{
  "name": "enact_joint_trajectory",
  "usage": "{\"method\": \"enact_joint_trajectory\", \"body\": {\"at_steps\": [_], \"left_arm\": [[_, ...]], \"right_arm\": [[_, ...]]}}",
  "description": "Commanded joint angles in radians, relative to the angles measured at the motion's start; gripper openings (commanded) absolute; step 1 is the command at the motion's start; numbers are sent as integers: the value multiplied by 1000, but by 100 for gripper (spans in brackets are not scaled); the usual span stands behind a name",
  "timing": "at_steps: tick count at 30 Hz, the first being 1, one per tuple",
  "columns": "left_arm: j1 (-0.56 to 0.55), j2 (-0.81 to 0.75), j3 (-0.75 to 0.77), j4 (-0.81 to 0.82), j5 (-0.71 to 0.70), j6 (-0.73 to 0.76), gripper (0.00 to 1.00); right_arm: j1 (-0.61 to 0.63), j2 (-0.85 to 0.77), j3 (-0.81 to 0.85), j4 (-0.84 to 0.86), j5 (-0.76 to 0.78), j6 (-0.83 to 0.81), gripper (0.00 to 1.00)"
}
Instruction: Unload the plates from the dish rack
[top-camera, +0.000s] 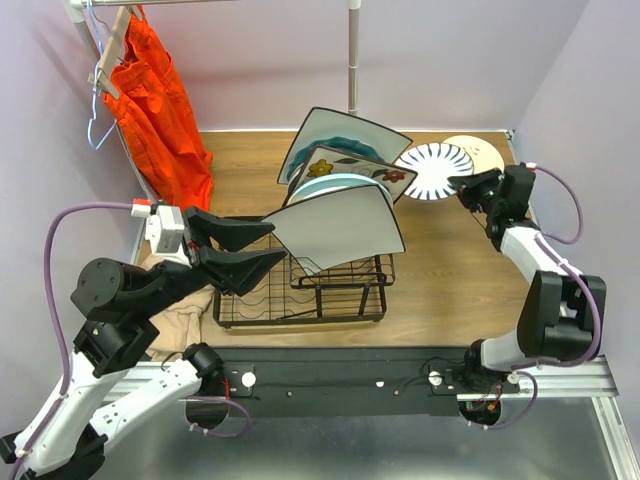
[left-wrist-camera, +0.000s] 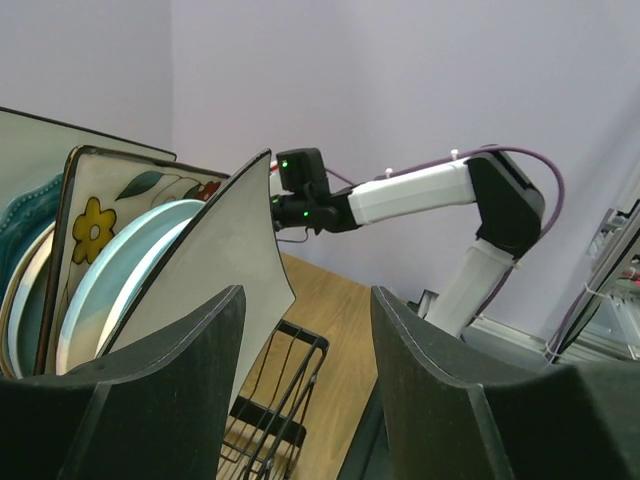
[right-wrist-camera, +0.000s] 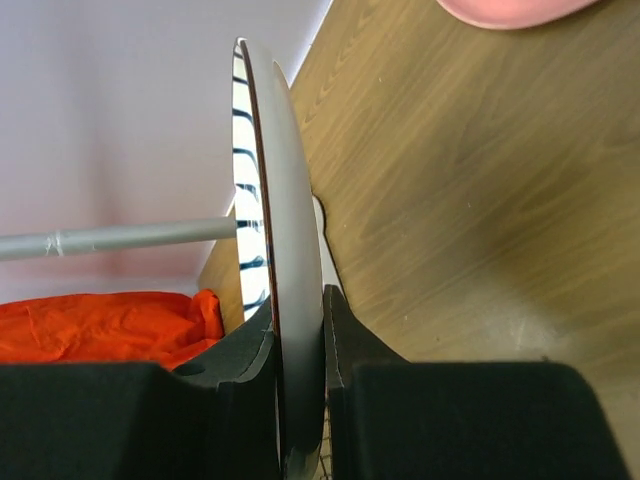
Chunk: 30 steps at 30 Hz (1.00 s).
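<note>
The black wire dish rack (top-camera: 300, 295) stands mid-table and shows in the left wrist view (left-wrist-camera: 275, 400). Several plates stand on edge in it: a plain white square plate (top-camera: 340, 235) in front, a round mint plate (top-camera: 335, 185), a flower-print square plate, a scalloped teal plate and a pale square plate at the back. My left gripper (top-camera: 278, 243) is open and empty just left of the white square plate (left-wrist-camera: 215, 260); it also shows in the left wrist view (left-wrist-camera: 305, 295). My right gripper (top-camera: 462, 185) is shut on the rim of a round white plate with dark stripes (top-camera: 433, 170), held on edge over the table (right-wrist-camera: 285, 250).
A cream-pink plate (top-camera: 482, 150) lies on the table at the back right, also in the right wrist view (right-wrist-camera: 510, 8). An orange garment (top-camera: 160, 110) hangs at the back left. A metal pole (top-camera: 353, 50) stands behind the rack. A beige cloth (top-camera: 180, 310) lies under my left arm.
</note>
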<state>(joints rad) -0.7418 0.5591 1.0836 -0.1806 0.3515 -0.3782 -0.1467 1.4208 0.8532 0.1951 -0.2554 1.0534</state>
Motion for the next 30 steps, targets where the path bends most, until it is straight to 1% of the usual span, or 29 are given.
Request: {"method": "enact_joint_trajectory", "body": {"at_steps": [1,5,10,15,20,26,30], "left_arm": [[-5,-33,-4,12,-20,-16,62],[-5,-42,4,-2,-32,-8,62],[-5,-33,15,-3,-34,-4,62],[-4,-19,15,3,-29,-4,62],[-5,-10,15,1,-31,-4,62],[-5,-4,15,4,-32,-4,62],[-4,7,16,4,-39,5,62]], "right_arm": [[35,81,38,314,30,-1,1],[44,154,75,337,62,-24,1],[50,265,156,349,44,-24,1],[76,374,221,369,61,-21,1],[105,443,245,376,87,-10,1],[133,501,233,422,142,23,1],[144,544,247,431,137,30,5]]}}
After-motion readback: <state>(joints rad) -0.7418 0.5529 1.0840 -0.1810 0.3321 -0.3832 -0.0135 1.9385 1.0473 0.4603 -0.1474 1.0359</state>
